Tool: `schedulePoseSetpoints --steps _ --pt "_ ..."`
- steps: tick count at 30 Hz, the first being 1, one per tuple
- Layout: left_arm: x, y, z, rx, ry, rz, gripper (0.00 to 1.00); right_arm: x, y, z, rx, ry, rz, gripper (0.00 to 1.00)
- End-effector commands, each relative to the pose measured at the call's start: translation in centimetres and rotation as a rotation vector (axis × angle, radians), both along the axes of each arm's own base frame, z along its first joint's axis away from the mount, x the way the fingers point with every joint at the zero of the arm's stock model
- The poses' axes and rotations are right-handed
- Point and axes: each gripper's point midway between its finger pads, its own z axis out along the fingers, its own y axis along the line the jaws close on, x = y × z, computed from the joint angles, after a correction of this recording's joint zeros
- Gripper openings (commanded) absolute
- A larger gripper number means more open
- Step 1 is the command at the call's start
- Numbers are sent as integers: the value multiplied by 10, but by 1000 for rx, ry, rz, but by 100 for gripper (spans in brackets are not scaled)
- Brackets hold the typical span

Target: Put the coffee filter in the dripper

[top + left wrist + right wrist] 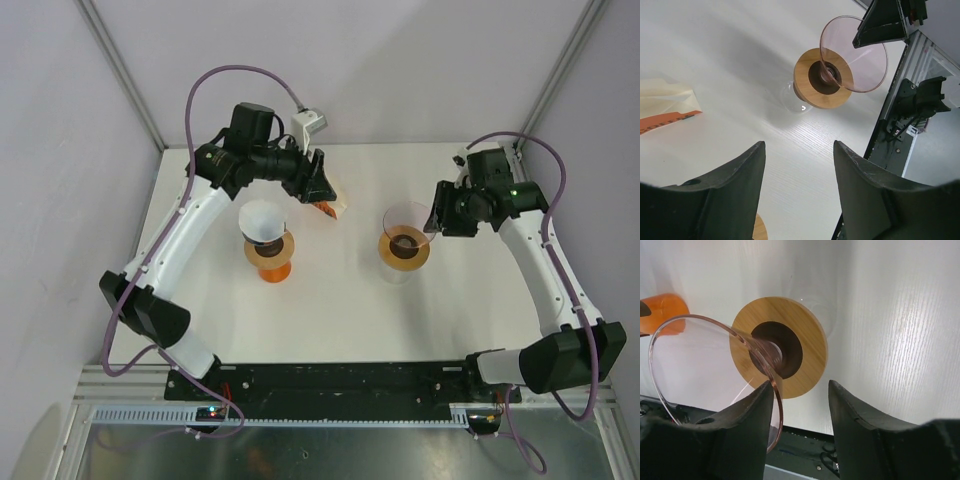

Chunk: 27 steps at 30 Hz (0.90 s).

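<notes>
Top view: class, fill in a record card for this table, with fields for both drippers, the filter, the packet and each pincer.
Orange dripper: left of centre
Filter: white cone, seated in Orange dripper
Glass dripper: right of centre, wooden collar, no filter inside
Packet: on table near Left pincer
Left pincer: open, holding nothing
Right pincer: open, at Glass dripper's rim

The left arm (190, 230) and right arm (545, 270) are built of white curved links and black joint housings. Purple cables (215, 75) are looped alongside. The left end effector (799, 150) is fitted with dark matte fingers.
</notes>
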Motion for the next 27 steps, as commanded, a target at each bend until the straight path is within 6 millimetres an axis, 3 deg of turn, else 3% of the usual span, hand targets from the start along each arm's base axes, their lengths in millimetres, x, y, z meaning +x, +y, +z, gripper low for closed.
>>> schedulePoseSetpoints --steps 1,6,10,13,16,20,24,27 --pt "-6 3 20 -33 -63 -25 61 4 5 35 41 -108 15 56" --pt "-5 6 20 -31 -67 -19 61 8 12 78 58 -235 50 62" --pt "0 18 23 -30 -86 10 62 8 24 133 52 -471 117 64" --pt "5 33 31 -44 -99 41 62 7 41 173 79 -662 189 66" --pt "6 50 43 -62 -126 76 62 10 62 198 84 -784 261 66" --pt "10 80 57 -63 -180 154 65 28 99 214 32 -844 342 66" --pt "14 110 60 -31 -224 248 66 58 142 202 -29 -830 417 64" --pt "15 134 51 23 -252 325 68 82 175 177 -107 -794 466 63"
